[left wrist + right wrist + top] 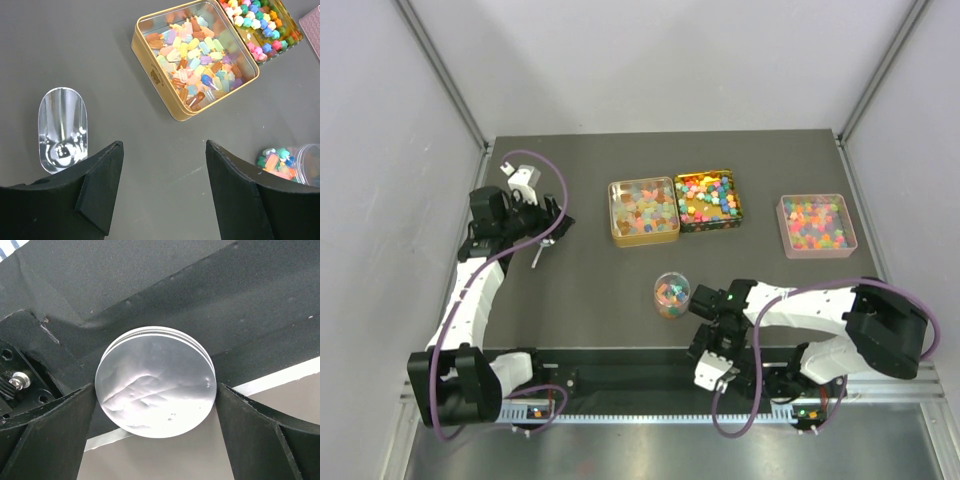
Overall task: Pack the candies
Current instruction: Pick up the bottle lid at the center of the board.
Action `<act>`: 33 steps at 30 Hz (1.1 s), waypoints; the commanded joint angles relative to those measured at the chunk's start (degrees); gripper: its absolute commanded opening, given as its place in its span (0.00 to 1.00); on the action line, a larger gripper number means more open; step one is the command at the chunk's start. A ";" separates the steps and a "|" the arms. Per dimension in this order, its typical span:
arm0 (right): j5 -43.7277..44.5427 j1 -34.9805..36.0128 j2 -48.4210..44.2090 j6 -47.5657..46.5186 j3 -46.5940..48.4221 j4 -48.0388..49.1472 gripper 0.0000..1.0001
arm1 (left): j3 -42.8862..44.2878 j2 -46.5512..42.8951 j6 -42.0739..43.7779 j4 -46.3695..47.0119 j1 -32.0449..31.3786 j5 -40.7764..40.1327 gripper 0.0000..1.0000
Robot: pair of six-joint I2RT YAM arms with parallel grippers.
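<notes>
The candies (pixel 192 55) are tiny mixed-colour pieces that fill a gold tin (pixel 150 75) ahead of my left gripper (pixel 164 150). That gripper hovers open over bare table with nothing between its fingers. Brighter candies (pixel 708 198) lie in a second tin, and more in a pink tray (pixel 850 238). A small clear jar (pixel 671 296) part-filled with candies stands mid-table, at the right edge in the left wrist view (pixel 295 165). My right gripper (pixel 155 390) is at the table's near edge (pixel 708 352), open around a round silver lid (pixel 155 390).
A shiny metal scoop (pixel 62 130) lies on the table left of my left fingers, also visible from above (pixel 536 256). The black rail (pixel 150 285) and steel edge of the bench are behind the lid. Grey walls close in the table on three sides.
</notes>
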 commanded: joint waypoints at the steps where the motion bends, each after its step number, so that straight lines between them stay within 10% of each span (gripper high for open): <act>1: 0.05 1.48 0.14 1.07 -0.45 2.93 1.00 | 1.35 -0.09 -0.59 3.22 0.61 0.97 0.72; 33: 16.31 -1.86 -7.95 7.59 25.73 -11.12 0.77 | 7.59 5.10 -3.23 10.43 0.00 3.78 0.72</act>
